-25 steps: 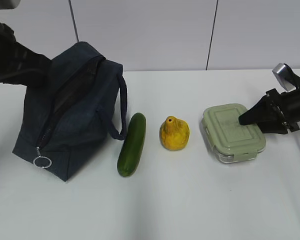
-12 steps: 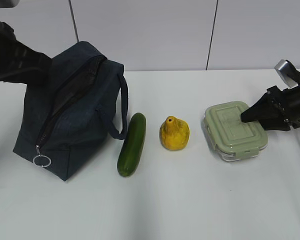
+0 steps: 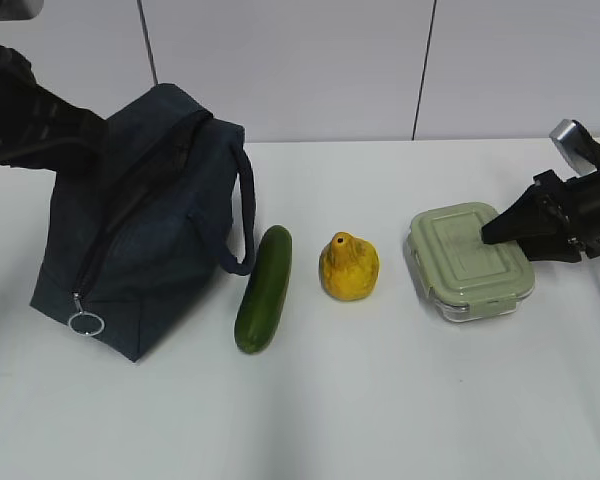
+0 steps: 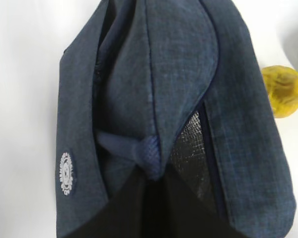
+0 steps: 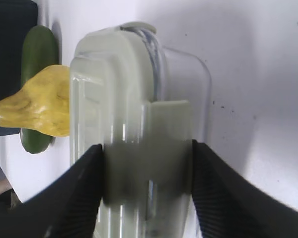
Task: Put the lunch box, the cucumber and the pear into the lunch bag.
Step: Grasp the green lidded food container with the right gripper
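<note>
**Lunch box gripped and shifted; bag held open**

At 4 o'clock, the right gripper (image 3: 492,232) clamps the lunch box (image 3: 469,262), which has slid slightly rightward since a second ago. Cucumber (image 3: 263,288) and pear (image 3: 348,266) wait centrally. At 9 o'clock the lunch bag (image 3: 140,220) has tilted; left gripper's jaws hidden, cannot tell.

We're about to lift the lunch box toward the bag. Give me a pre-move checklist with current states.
1. Right claw straddles the lunch box, one finger on each side: ok.
2. Claw clamped firmly on the box: cannot tell.
3. Lid seated on the box: ok.
4. Lunch bag mouth open, black lining visible in the left wrist view: ok.
5. Left claw holding the bag open: cannot tell, jaws not in view.
6. Pear and cucumber lie between box and bag, apart from both: not ok for a low path.
</note>
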Tool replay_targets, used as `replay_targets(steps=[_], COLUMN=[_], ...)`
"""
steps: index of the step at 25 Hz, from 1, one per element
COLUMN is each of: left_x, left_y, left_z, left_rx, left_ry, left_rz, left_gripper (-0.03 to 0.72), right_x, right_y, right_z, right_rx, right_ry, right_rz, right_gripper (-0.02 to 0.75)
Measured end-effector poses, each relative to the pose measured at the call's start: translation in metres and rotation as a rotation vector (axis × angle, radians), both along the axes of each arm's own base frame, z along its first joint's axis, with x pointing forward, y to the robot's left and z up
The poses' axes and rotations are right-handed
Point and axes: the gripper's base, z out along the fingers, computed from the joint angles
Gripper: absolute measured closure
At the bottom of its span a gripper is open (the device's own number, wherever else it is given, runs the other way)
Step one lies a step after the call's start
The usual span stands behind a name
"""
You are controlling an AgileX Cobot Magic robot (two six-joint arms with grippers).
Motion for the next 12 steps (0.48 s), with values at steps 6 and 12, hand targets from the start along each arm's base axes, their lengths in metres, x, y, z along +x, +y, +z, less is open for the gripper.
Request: replay_targets(steps=[6, 12], left_x=[0.0008, 0.0009], left_y=[-0.0003, -0.0004], left_z=[-0.0011, -0.0010], left_rx=[-0.001, -0.003], left_ry=[0.002, 0.001], left_rz=[0.001, 0.001], left_gripper=[0.685, 0.685], right_x=[0.0000, 0.0003], right_y=[0.0000, 0.0017], right_z=[0.0000, 0.0000], right_rx=[0.001, 0.007], right_ry=[0.003, 0.018], right_rz=[-0.003, -0.011], right_gripper=[0.316, 0.316])
